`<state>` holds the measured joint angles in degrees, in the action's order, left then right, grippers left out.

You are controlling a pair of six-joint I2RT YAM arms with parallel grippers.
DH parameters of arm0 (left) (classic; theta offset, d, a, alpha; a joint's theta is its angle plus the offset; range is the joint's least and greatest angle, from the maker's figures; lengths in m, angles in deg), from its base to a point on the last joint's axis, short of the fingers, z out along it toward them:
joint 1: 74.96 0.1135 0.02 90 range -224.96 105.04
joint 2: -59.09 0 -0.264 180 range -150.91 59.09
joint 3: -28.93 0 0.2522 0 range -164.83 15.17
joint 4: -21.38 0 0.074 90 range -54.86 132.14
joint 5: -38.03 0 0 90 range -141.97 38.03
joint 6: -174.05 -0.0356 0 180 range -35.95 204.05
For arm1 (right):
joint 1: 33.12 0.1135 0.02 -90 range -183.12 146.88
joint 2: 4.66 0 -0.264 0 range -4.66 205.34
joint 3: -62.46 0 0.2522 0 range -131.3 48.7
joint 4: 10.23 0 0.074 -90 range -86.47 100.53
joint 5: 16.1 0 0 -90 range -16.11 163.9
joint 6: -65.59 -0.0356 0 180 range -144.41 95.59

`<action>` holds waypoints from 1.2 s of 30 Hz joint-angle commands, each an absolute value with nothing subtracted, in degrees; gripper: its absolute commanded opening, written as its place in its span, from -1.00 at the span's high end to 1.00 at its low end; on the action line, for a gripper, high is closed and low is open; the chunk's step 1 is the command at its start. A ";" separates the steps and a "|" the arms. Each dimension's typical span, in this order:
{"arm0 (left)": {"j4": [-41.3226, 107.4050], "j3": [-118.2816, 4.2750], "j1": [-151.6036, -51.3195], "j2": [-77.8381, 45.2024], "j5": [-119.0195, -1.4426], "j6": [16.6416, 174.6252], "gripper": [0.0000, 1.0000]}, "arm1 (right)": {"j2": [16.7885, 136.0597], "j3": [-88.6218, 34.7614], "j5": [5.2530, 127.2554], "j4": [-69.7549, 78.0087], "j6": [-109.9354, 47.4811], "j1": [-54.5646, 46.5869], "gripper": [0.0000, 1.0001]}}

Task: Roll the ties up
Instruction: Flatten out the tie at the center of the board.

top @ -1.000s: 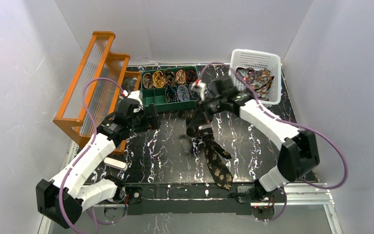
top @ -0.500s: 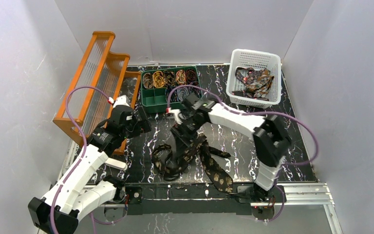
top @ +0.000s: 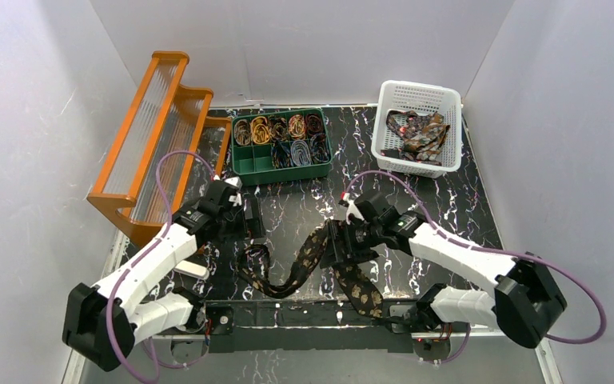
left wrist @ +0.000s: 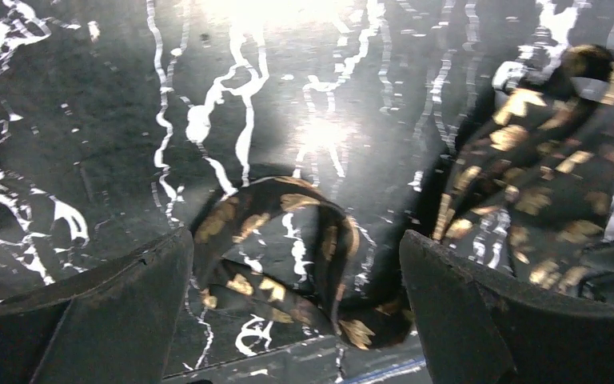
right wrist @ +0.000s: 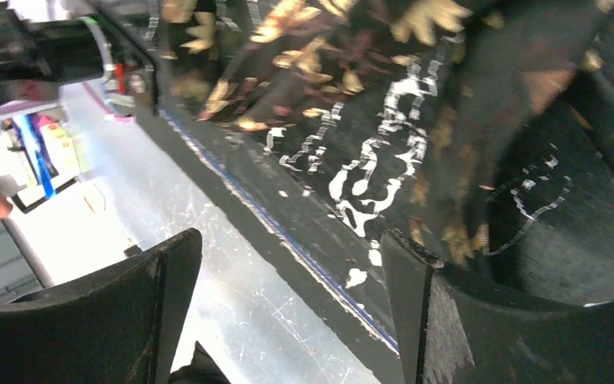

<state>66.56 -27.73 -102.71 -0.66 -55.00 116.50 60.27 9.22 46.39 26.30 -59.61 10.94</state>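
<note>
Your left gripper and right gripper both gape wide and empty over the tie, looped limp at the near edge of the table, so pinching a doubled fold could roll it crooked or drag it off

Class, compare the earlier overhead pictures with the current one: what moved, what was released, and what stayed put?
The right end effector drew the tie from beside the green organizer toward the near edge, then opened and released it. The tie now lies in a loose loop. The left end effector, open throughout, moved in over the tie's left loop. The organizer, white basket and orange rack stayed put.
</note>
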 commanded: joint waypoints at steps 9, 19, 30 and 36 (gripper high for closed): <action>67.74 -27.85 -101.10 -14.64 -33.27 120.00 -0.97 | 69.60 10.84 65.98 23.60 -65.61 3.33 -0.85; 65.45 -28.25 -89.11 -20.96 -33.19 114.50 -0.97 | 73.48 7.42 68.37 25.39 -58.12 -10.04 -0.87; 65.24 -30.69 -86.21 -24.64 -35.78 111.57 -0.97 | 77.15 4.74 70.84 25.65 -52.19 -20.44 -0.89; 62.19 -29.65 -86.29 -19.64 -50.34 108.57 -0.97 | 75.81 0.64 61.27 27.11 -45.76 -24.59 -0.89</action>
